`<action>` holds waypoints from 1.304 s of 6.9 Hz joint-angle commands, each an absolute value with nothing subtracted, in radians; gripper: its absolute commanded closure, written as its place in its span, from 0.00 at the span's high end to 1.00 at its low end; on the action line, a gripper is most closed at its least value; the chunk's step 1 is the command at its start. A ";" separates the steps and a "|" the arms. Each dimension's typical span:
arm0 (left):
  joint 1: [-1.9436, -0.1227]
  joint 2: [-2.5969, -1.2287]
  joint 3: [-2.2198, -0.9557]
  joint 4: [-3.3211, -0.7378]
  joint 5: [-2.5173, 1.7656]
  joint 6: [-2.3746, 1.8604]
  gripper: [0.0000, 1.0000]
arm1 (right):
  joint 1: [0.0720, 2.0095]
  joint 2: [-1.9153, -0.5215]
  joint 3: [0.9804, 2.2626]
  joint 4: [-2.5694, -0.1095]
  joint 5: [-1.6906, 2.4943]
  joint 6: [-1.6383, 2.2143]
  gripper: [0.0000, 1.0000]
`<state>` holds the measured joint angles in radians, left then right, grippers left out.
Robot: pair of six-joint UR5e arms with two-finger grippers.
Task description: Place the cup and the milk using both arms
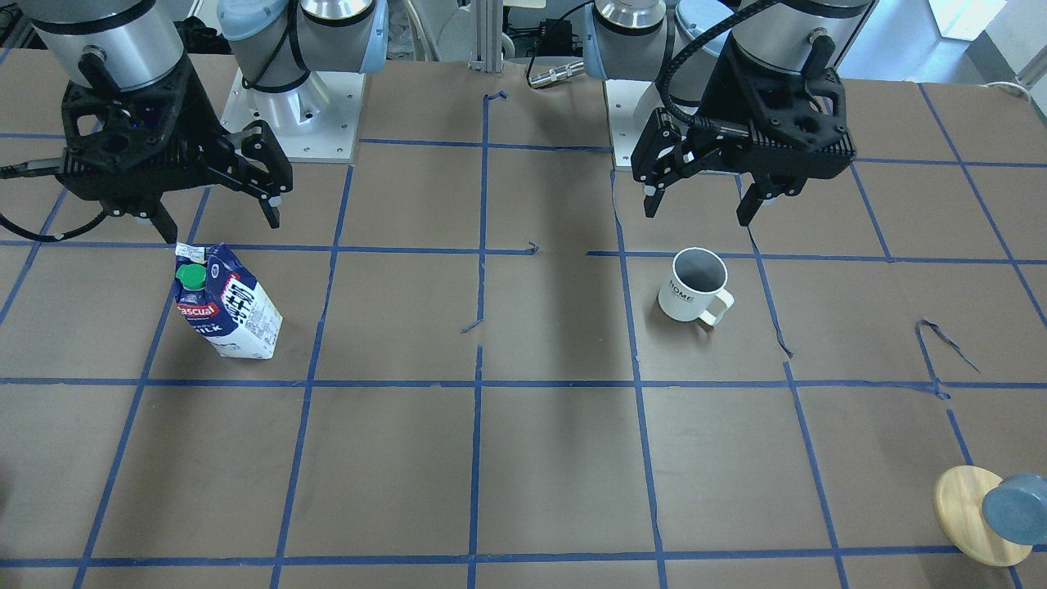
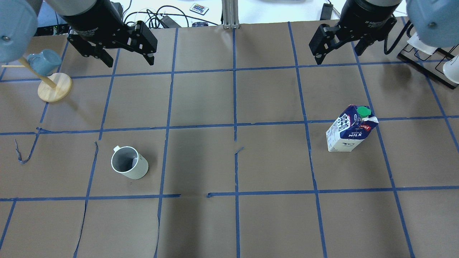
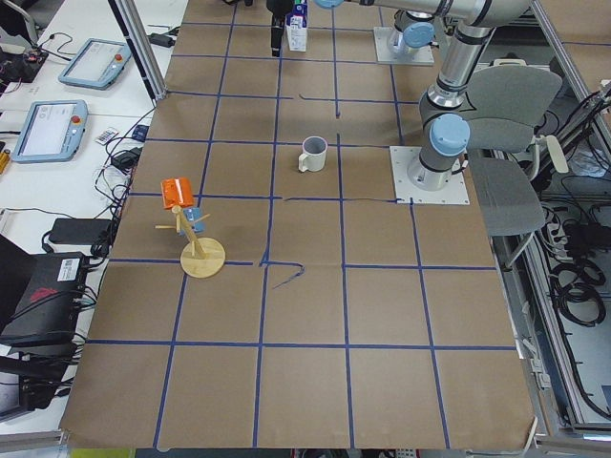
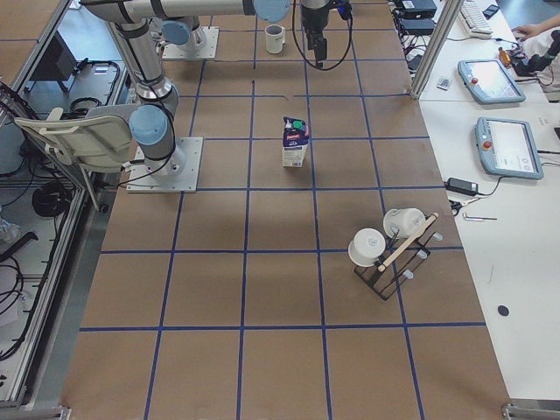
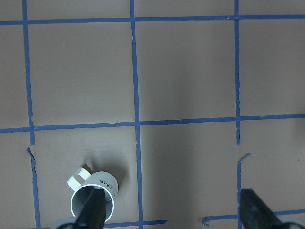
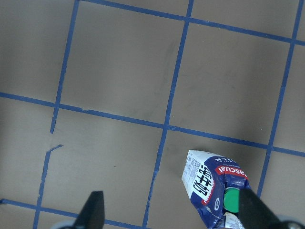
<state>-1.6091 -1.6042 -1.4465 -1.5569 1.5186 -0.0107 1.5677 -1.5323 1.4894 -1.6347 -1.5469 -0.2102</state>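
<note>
The white "HOME" cup (image 1: 694, 286) stands upright on the brown table, also in the overhead view (image 2: 129, 165) and at the bottom left of the left wrist view (image 5: 93, 200). My left gripper (image 1: 698, 209) hangs open and empty above the table, on the robot's side of the cup; it also shows in the overhead view (image 2: 129, 61). The milk carton (image 1: 229, 303) stands upright with its green cap on top, also in the overhead view (image 2: 349, 132) and the right wrist view (image 6: 214, 188). My right gripper (image 1: 221, 225) is open and empty, raised just behind the carton.
A round wooden stand (image 2: 53, 86) with a blue-grey cup stands at the table's left far corner. A black rack (image 4: 389, 254) with white cups stands at the right end. The arm bases (image 1: 294, 114) are at the robot's edge. Blue tape lines grid the table.
</note>
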 commanded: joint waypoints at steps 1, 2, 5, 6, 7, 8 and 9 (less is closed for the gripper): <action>-1.609 -1.577 -1.497 -1.559 1.519 -0.011 1.00 | 1.566 -1.529 1.500 -1.632 -1.548 -0.209 1.00; -1.609 -1.565 -1.537 -1.560 1.519 -0.011 1.00 | 1.563 -1.528 1.502 -1.629 -1.549 -0.209 1.00; -1.524 -1.603 -1.826 -1.417 1.548 0.118 1.00 | 1.548 -1.525 1.511 -1.638 -1.555 -0.216 1.00; -1.493 -1.612 -1.948 -1.311 1.607 0.189 1.00 | 1.505 -1.522 1.526 -1.637 -1.551 -0.227 1.00; -1.470 -1.624 -2.029 -1.266 1.620 0.224 1.00 | 1.496 -1.522 1.551 -1.646 -1.549 -0.230 1.00; -1.463 -1.638 -2.061 -1.264 1.618 0.215 1.00 | 1.474 -1.519 1.561 -1.644 -1.549 -0.270 1.00; -1.463 -1.657 -2.074 -1.267 1.621 0.215 0.86 | 1.423 -1.511 1.595 -1.649 -1.545 -0.344 1.00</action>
<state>-1.4690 -1.6366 -2.0415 -1.2742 1.6162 0.2112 1.4710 -1.5180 1.5633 -1.6451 -1.5485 -0.2748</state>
